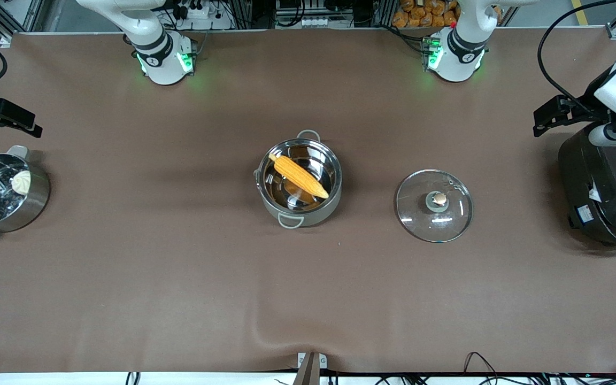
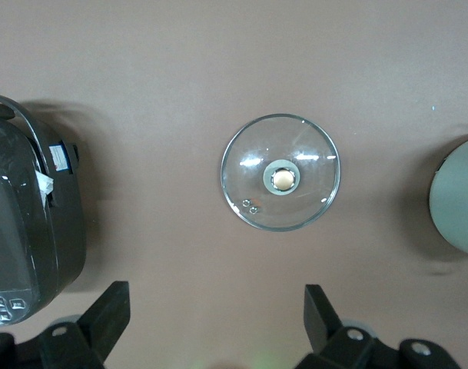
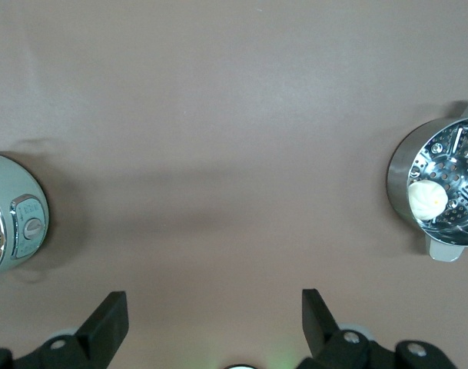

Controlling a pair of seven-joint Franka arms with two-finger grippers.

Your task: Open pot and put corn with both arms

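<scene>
A wide table covered in a matte brown sheet fills nearly the whole front view, the cover lightly rippled near its camera-side edge, where a small metal bracket sits at the middle. Along the edge where the arm bases stand there are aluminium frame posts, power strips with cables, and a heap of orange-brown packets. Loose black cables trail past the camera-side edge.

The large black rice cooker stands at the left arm's end of the table. At the right arm's end sits a steel pot with a perforated insert holding a white lump.

The pot is at the centre of the table with its lid off, grey loop handles pointing toward and away from the front camera. The corn lies slantwise inside it, its tapered tip leaning toward the camera-side wall. The glass lid rests flat on the cloth beside the pot, toward the left arm's end, well apart from both pot and cooker, its brass-coloured knob upward.

The left gripper hangs over the cloth between lid and cooker, fingers spread wide and holding nothing. The right gripper hangs over bare cloth between the two pots, likewise spread and empty
</scene>
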